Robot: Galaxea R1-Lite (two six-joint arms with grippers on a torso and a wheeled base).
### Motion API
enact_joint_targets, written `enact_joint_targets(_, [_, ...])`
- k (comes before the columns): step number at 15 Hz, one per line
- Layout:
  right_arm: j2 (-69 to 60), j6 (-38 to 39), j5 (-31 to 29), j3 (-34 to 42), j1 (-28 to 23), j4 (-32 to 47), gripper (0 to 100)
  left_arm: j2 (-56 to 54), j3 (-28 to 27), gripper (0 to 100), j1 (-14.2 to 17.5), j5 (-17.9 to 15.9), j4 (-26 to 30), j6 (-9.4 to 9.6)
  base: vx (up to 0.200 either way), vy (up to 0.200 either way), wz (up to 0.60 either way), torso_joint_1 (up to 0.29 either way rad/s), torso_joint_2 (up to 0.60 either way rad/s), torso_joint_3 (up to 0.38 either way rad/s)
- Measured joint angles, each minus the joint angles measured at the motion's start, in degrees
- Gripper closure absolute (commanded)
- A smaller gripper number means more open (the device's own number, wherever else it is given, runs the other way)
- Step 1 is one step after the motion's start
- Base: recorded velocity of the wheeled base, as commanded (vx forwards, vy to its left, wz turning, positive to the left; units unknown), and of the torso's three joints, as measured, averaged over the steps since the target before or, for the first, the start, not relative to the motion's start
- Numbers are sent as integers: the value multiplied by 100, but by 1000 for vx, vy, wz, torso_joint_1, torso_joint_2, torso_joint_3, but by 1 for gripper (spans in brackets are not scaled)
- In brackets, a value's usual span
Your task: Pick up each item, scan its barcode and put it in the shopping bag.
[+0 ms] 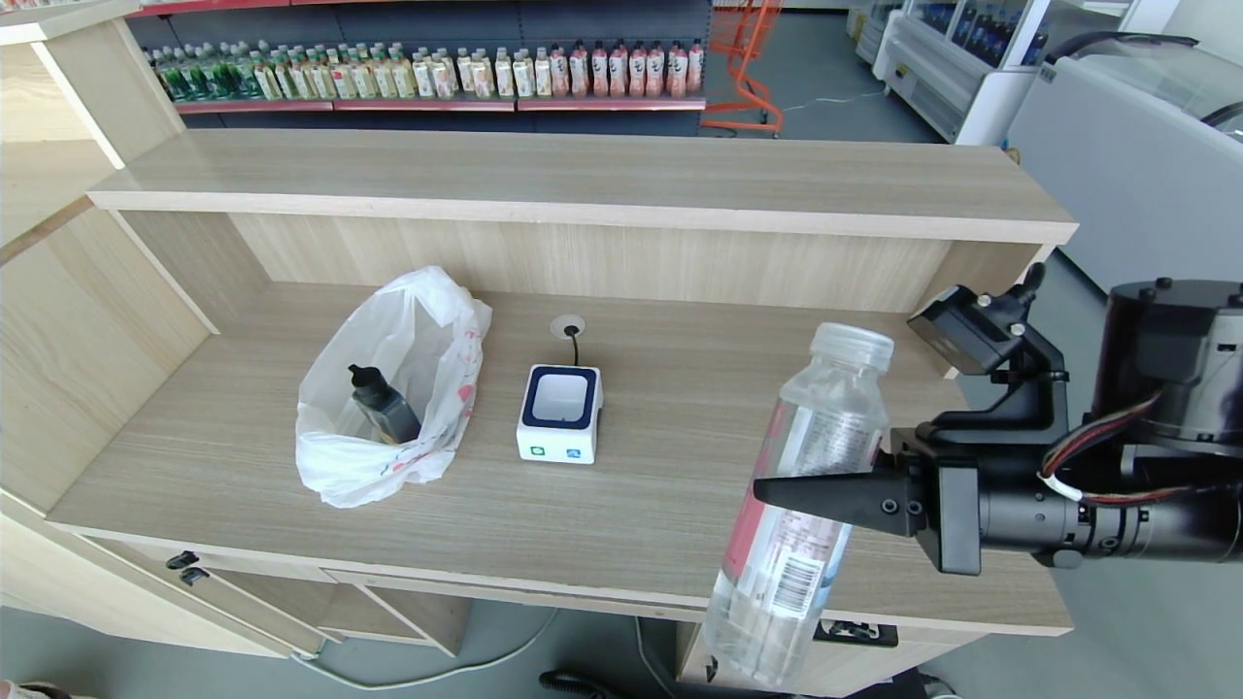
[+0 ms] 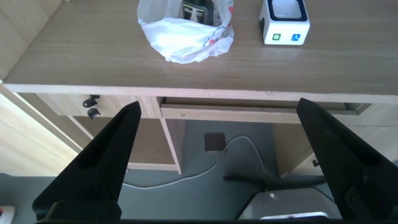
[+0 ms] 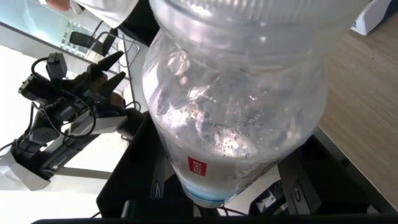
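The right hand is closed on a clear water bottle, gripping it around the middle from the side. The bottle is off the surface, well to the right of the scanner and nearer the front edge than the scanner is. It is tilted, with its cap up and farther back and its base hanging lower, past the front edge. A barcode on the lower part of its label faces the head camera. In the right wrist view the bottle sits between the fingers.

The white scanner stands near the middle of the surface, its window facing up. Just left of the scanner a white plastic shopping bag lies open, with a dark bottle leaning inside it.

The left hand is spread wide and holds nothing. It is out in front of the surface, higher than its front edge, on the near side of the scanner and bag.
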Motion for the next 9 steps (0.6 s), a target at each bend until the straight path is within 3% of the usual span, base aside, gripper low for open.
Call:
enact_joint_targets(7, [-44, -116, 16, 22, 4, -24, 100, 0, 0, 0, 0, 0, 0, 0, 0, 0, 0, 0, 0, 0])
enact_joint_targets(9, [-80, -874, -52, 26, -55, -33, 100, 0, 0, 0, 0, 0, -2, 2, 0, 0, 0, 0, 0, 0])
